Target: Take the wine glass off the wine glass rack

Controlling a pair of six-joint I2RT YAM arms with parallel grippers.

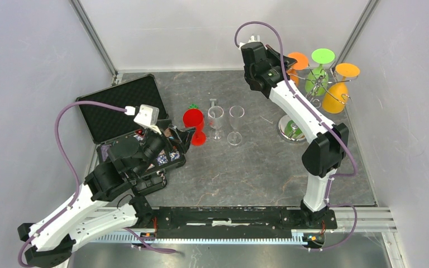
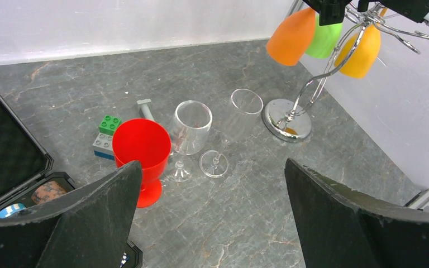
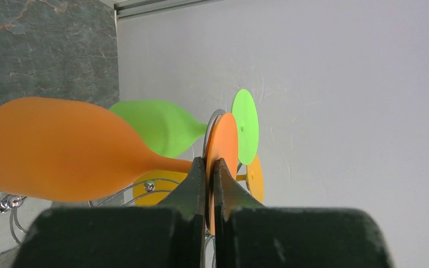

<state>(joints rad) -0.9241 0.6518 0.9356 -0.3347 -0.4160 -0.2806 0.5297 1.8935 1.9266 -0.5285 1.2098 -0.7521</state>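
right hand (image 3: 209,162): you have it pinched shut on the foot disc of the orange wine glass (image 3: 61,148) | glass: hangs bowl-down on the wine glass rack (image 1: 291,129) at the bench's (image 1: 246,178) far right corner, beside the green glass (image 3: 156,125) and yellow glass (image 1: 335,97) | left hand (image 2: 212,163): your jaws stand wide apart over the bench's left side
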